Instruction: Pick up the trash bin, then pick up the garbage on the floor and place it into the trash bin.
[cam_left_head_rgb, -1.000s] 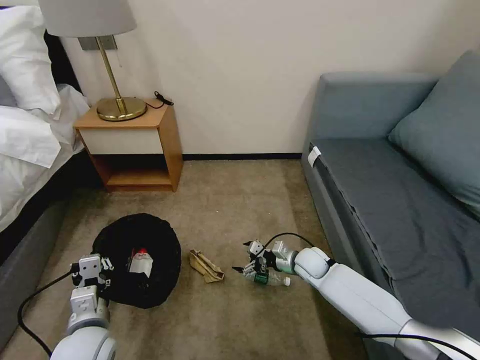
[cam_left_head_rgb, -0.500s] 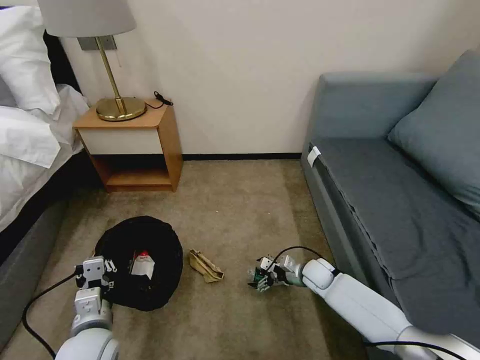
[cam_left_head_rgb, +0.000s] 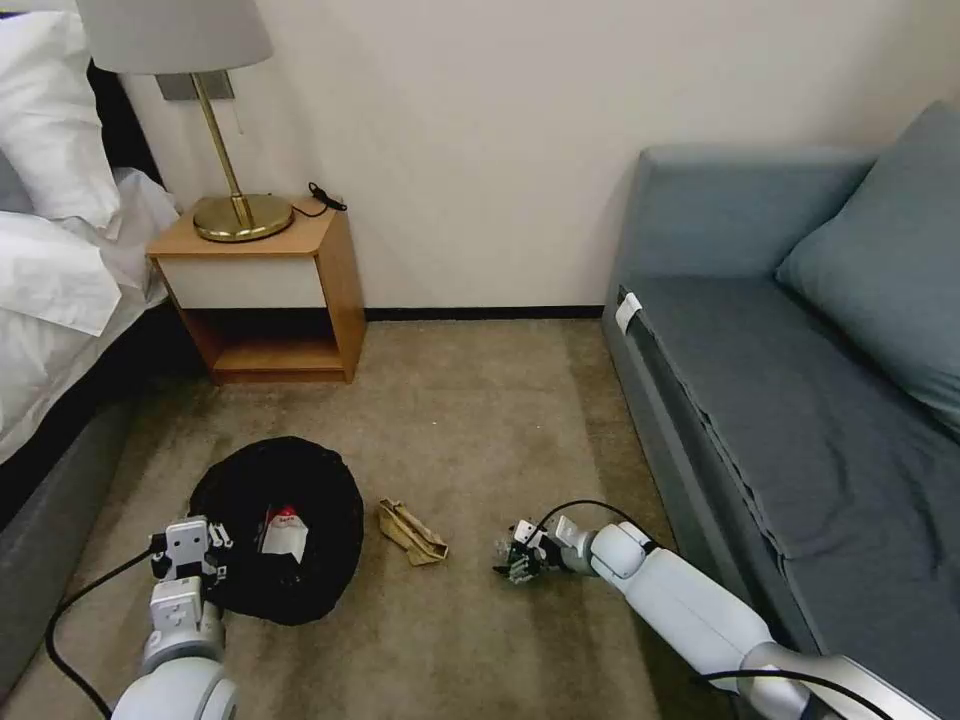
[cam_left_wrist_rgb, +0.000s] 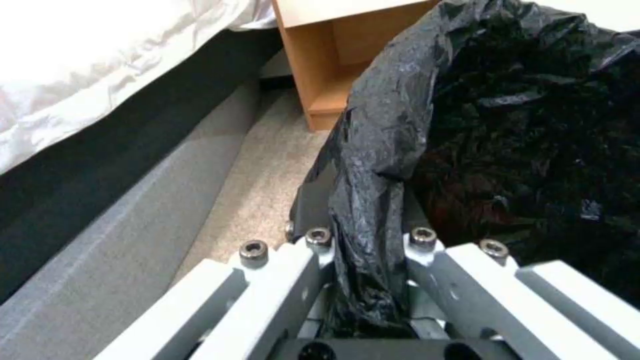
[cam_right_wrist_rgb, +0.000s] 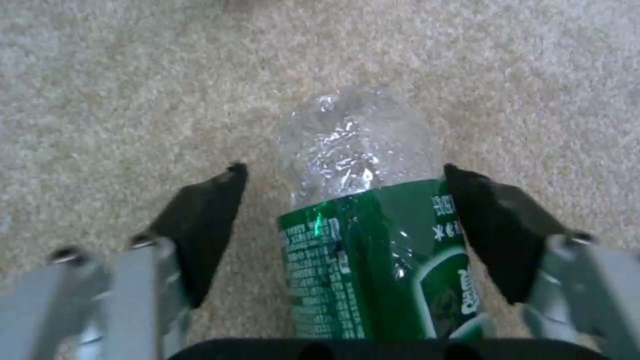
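Observation:
The trash bin (cam_left_head_rgb: 330, 500), lined with a crinkly black bag (cam_left_wrist_rgb: 507, 125), sits low at the left on the carpet. My left gripper (cam_left_head_rgb: 213, 556) is shut on its near rim, the bag pinched between the jaws (cam_left_wrist_rgb: 367, 240). A red-and-white packet (cam_left_head_rgb: 284, 528) lies inside the bin. Tan crumpled paper (cam_left_head_rgb: 411, 532) lies on the carpet just right of the bin. Further right, my right gripper (cam_left_head_rgb: 512, 562) is down at the floor. It stands open (cam_right_wrist_rgb: 343, 172) astride the clear bottle with the green label (cam_right_wrist_rgb: 360, 240). One finger touches the label and the other finger (cam_right_wrist_rgb: 207, 220) stands a little apart.
A wooden nightstand (cam_left_head_rgb: 270, 290) with a brass lamp (cam_left_head_rgb: 235, 200) stands against the back wall. A grey sofa (cam_left_head_rgb: 800, 420) runs along the right, close to my right arm. The bed (cam_left_head_rgb: 50, 260) and its grey base (cam_left_head_rgb: 50, 540) border the left.
My right gripper has dropped from above the bottle to the carpet, so the bottle now lies between its fingers. The left gripper and the bin have sunk slightly.

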